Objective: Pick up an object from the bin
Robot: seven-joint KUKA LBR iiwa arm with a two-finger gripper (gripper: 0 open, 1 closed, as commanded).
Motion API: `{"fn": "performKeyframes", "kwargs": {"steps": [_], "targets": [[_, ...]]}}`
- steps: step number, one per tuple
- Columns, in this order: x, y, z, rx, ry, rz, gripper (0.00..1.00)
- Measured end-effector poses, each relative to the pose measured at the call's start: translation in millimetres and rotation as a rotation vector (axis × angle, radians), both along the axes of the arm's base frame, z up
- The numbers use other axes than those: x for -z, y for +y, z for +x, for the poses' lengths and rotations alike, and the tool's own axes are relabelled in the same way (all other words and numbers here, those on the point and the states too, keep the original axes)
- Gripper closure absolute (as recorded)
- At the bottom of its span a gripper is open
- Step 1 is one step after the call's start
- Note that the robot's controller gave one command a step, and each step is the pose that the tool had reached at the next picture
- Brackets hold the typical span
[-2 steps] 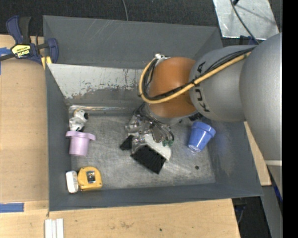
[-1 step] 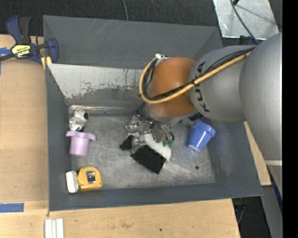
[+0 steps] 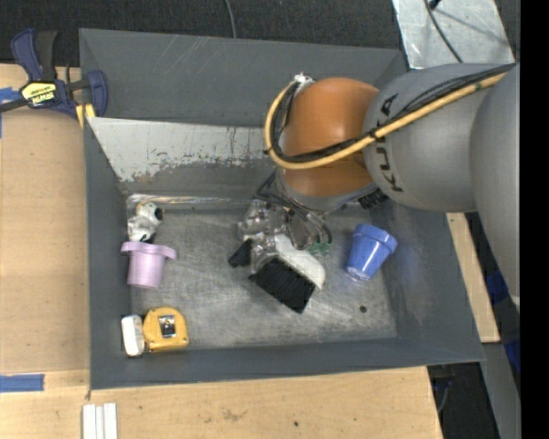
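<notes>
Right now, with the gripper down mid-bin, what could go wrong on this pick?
The gripper sits at the edge of the black brush with the white handle. Gripped off-centre, the brush may tilt or slip out.
The blue cup lies tipped just right of the brush, so lifting could knock it rolling.
The orange wrist cover hides the contact, so a miss may go unseen.

This looks like a robotics lab or test cell rather than a home or shop. A big industrial arm (image 3: 448, 154) lettered KUKA, with an orange cover (image 3: 325, 140) and a yellow-and-black cable (image 3: 412, 114) running along it, leans over a scuffed grey metal bin (image 3: 210, 71). The bin holds unrelated odds and ends: a tape measure (image 3: 165, 329), a lilac cup (image 3: 146, 265), a blue cup (image 3: 368, 251) and a black brush (image 3: 284, 284). Loose black leads (image 3: 229, 7) trail over the dark surface behind the bin.
</notes>
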State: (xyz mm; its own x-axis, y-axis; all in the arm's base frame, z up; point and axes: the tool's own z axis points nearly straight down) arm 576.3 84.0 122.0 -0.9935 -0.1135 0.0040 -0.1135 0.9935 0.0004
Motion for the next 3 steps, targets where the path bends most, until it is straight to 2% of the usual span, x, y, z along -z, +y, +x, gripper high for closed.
{"fn": "performKeyframes", "kwargs": {"steps": [1,2,3], "targets": [[-70.3,-30.9,-48.8,0.089,-0.004,0.000,1.00],[-70.3,-30.8,-48.8,0.089,-0.004,0.000,1.00],[-172.9,-38.4,-47.2,0.116,-0.004,0.000,1.00]]}}
